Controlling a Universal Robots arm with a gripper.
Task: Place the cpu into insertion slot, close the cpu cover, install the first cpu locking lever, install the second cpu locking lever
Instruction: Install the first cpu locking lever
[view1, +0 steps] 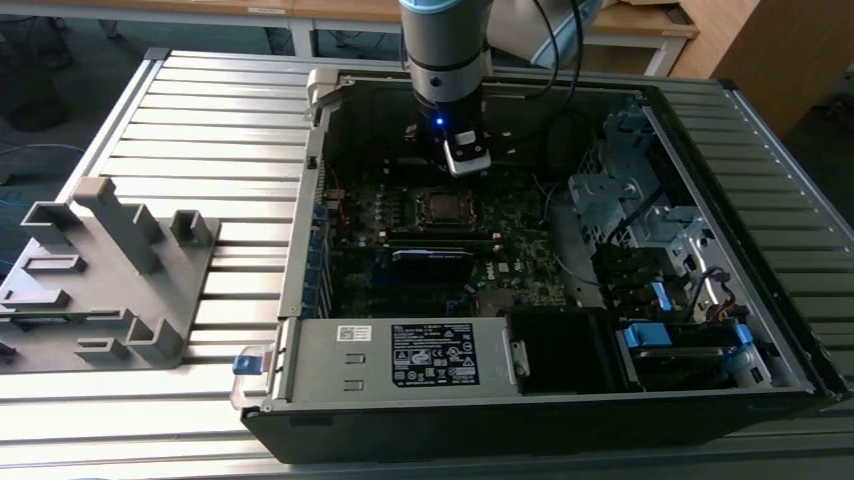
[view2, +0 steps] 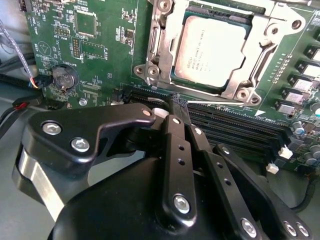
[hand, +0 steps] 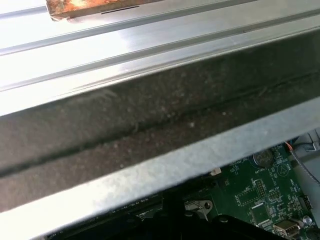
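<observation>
The exterior view looks down steeply from high up, taking in the whole open computer case (view1: 534, 425) on the ribbed table (view1: 187, 130). The second wrist view peers close past the claw (view2: 176, 106) at the green board (view2: 100, 55) and cpu (view2: 212, 47). The first wrist view sits hard against the case wall (hand: 150, 125); both wrist views share the green board.

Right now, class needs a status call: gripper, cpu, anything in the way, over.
Gripper shut, empty, over the memory slots beside the insertion slot. Cpu seated in it, cpu cover down around its edges. Nothing lying between.
</observation>
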